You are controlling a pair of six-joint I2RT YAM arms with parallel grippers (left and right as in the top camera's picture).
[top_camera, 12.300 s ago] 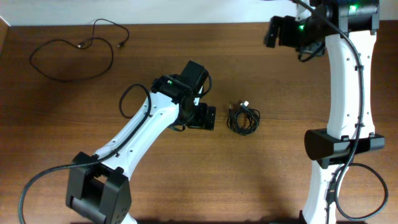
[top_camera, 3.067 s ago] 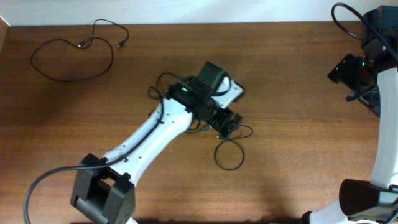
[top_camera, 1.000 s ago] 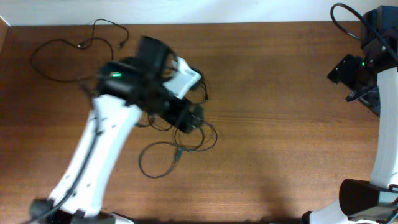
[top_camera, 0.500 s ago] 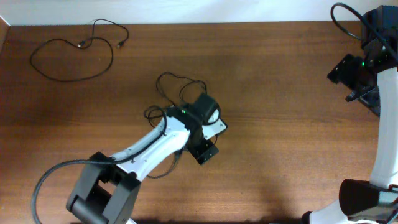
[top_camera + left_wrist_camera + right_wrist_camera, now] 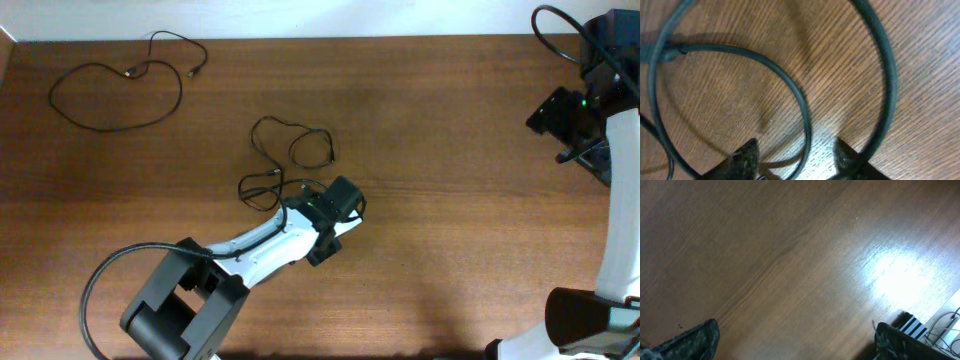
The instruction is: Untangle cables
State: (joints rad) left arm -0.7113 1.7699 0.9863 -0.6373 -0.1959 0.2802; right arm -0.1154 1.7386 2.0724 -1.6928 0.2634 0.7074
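Observation:
One thin black cable (image 5: 291,150) lies in loose loops at the table's middle. A second cable (image 5: 112,92) lies in a wide loop at the far left. My left gripper (image 5: 322,246) is low over the wood just below the middle loops. In the left wrist view its jaws (image 5: 796,155) stand apart, with a curved strand of the cable (image 5: 803,107) running between the fingertips (image 5: 747,152) and touching neither. Another arc of cord (image 5: 887,75) passes close by the right fingertip. My right gripper (image 5: 797,345) is open over bare wood at the far right (image 5: 552,110).
The wooden table (image 5: 450,220) fills the view. The left arm's thick black cable (image 5: 100,290) curls near its base at the bottom left. The right arm's post (image 5: 615,260) stands along the right edge. A striped object (image 5: 912,326) shows at the table's edge.
The left arm has dropped low. The cable now lies spread in loops above it, and its jaws have narrowed around a strand.

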